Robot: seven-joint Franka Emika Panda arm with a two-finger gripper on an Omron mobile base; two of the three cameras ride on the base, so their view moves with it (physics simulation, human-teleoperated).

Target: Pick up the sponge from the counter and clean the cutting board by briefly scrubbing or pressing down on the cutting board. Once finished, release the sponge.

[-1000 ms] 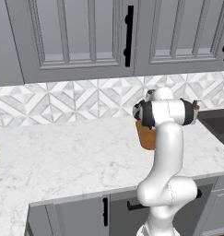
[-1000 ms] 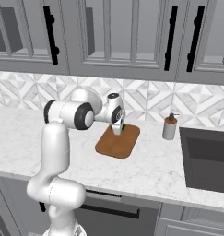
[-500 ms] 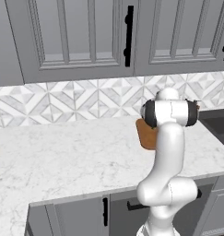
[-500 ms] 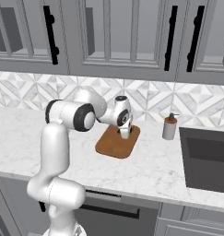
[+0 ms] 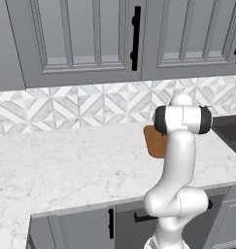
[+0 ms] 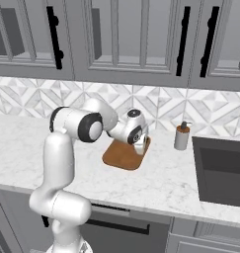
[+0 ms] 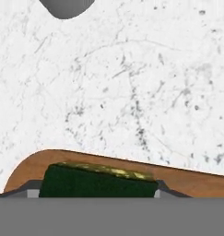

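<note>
The gripper [image 7: 98,193] is clamping the sponge [image 7: 97,180] between its fingers, over the cutting board [image 7: 187,180] on the counter [image 7: 132,83].

One sponge [image 7: 97,181], one cutting board [image 6: 120,155], one soap dispenser [image 6: 181,137].

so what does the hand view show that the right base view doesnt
Hand view alone: the sponge, dark green with a yellow edge, between the gripper fingertips and over the cutting board near its rounded corner.

Right base view alone: the arm reaching across, a soap dispenser right of the board, the dark sink, the tile backsplash and grey cabinets.

Both: the reddish-brown cutting board lying on the white marble counter, with the gripper low over the board.
</note>
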